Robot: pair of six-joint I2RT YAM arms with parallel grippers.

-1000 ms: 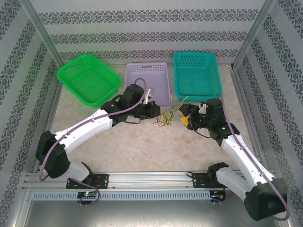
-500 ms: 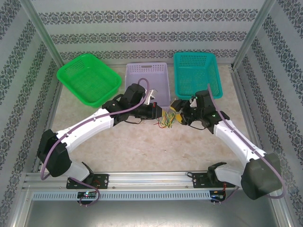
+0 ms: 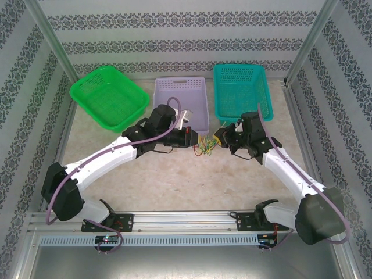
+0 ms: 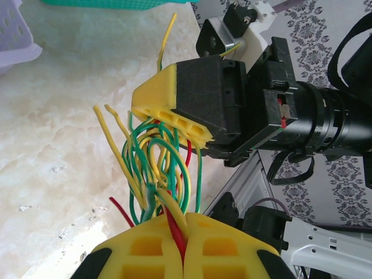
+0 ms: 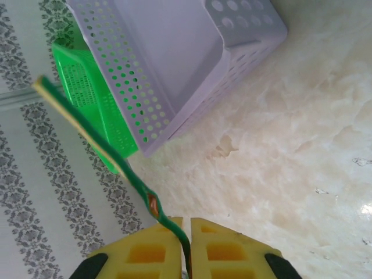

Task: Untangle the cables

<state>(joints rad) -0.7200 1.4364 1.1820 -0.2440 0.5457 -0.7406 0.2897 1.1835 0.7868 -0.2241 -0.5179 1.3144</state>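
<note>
The cables [image 3: 204, 146] form a small tangle of green, yellow and red wires held above the table, just in front of the purple basket. My left gripper [image 3: 195, 140] is shut on one side of the tangle; in the left wrist view its yellow fingertips [image 4: 151, 250] pinch red and yellow wires of the cables [image 4: 156, 157]. My right gripper [image 3: 219, 139] meets the tangle from the right. Its yellow pads [image 5: 145, 250] are shut on a single green-and-yellow cable [image 5: 110, 150] that sticks out to the upper left. The right gripper [image 4: 152, 111] sits just to the right of the looped wires.
Three baskets stand along the back: green basket [image 3: 107, 96] at left, purple basket [image 3: 181, 100] in the middle, teal basket [image 3: 241, 90] at right. The purple basket [image 5: 174, 64] is close beside the right gripper. Bare marble table [image 3: 192, 180] lies in front of the grippers.
My right gripper swung left to the tangle and closed on a green-and-yellow cable. The left gripper kept its hold and shifted only slightly.
</note>
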